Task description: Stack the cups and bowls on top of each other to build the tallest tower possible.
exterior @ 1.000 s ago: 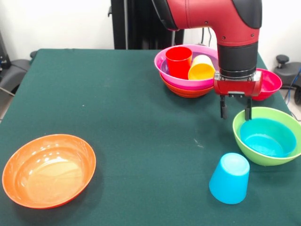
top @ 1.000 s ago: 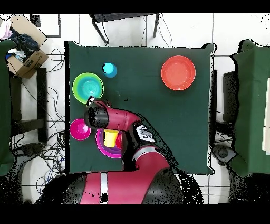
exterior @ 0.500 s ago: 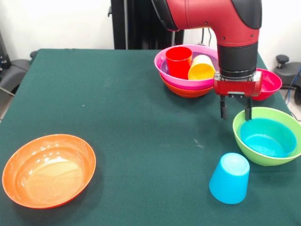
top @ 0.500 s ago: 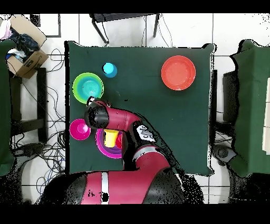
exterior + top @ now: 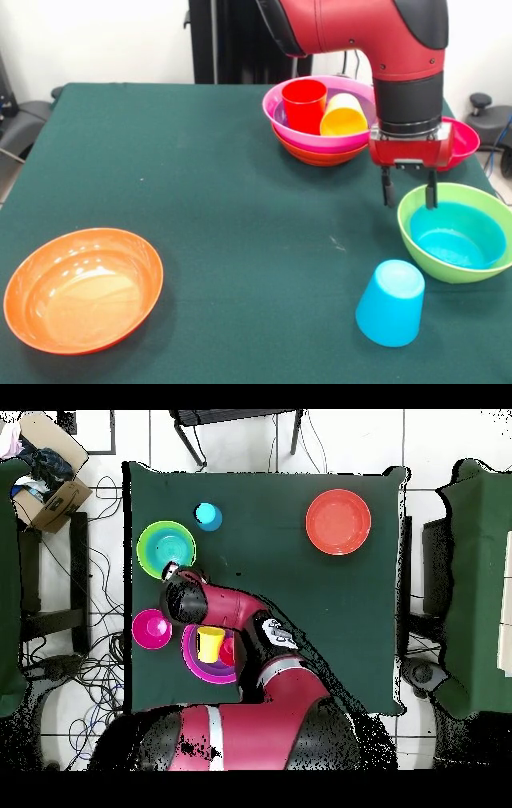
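My gripper point(image 5: 410, 196) is open and hangs over the far left rim of the lime green bowl point(image 5: 416, 256), one finger inside the rim and one outside. A small blue bowl point(image 5: 458, 236) is nested in that bowl. The tower point(image 5: 316, 142) is a magenta bowl on an orange one, holding an upright red cup point(image 5: 304, 104) and a tilted yellow cup point(image 5: 343, 116). The light blue cup point(image 5: 390, 302) stands upside down near the front. From overhead, the gripper point(image 5: 176, 573) sits at the lime green bowl's point(image 5: 150, 534) edge, with the tower point(image 5: 200, 669) below it.
A second large orange bowl point(image 5: 82, 288) lies alone at the front left, also seen in the overhead view point(image 5: 338, 521). A small crimson bowl point(image 5: 462, 138) sits behind the arm, right of the tower. A cardboard box point(image 5: 45, 479) stands off the table.
The gripper has shifted a little to the right and lower, so its fingers now straddle the lime green bowl's rim. On the table, only the lime green bowl and the blue bowl in it have moved, slightly to the right.
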You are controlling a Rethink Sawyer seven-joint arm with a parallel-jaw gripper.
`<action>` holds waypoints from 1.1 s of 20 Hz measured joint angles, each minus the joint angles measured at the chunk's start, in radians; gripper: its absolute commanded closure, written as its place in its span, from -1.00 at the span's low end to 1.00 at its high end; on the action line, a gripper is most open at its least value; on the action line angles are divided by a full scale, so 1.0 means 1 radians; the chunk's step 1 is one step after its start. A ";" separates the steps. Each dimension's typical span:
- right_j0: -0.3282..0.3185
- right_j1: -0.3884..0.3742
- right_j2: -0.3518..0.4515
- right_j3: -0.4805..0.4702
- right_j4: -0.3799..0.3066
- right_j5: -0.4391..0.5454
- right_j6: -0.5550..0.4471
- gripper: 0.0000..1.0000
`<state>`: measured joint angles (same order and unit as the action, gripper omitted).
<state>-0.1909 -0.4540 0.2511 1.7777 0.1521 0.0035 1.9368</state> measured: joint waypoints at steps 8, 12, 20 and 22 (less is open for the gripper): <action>0.012 0.000 0.006 0.000 0.009 -0.012 0.000 -1.00; 0.035 0.001 -0.001 0.000 0.019 -0.012 0.000 -1.00; 0.126 0.005 -0.068 -0.001 0.071 -0.012 0.000 -1.00; 0.138 0.006 -0.080 -0.003 0.081 -0.012 0.000 -1.00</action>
<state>-0.0525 -0.4477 0.1713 1.7751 0.2327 -0.0084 1.9370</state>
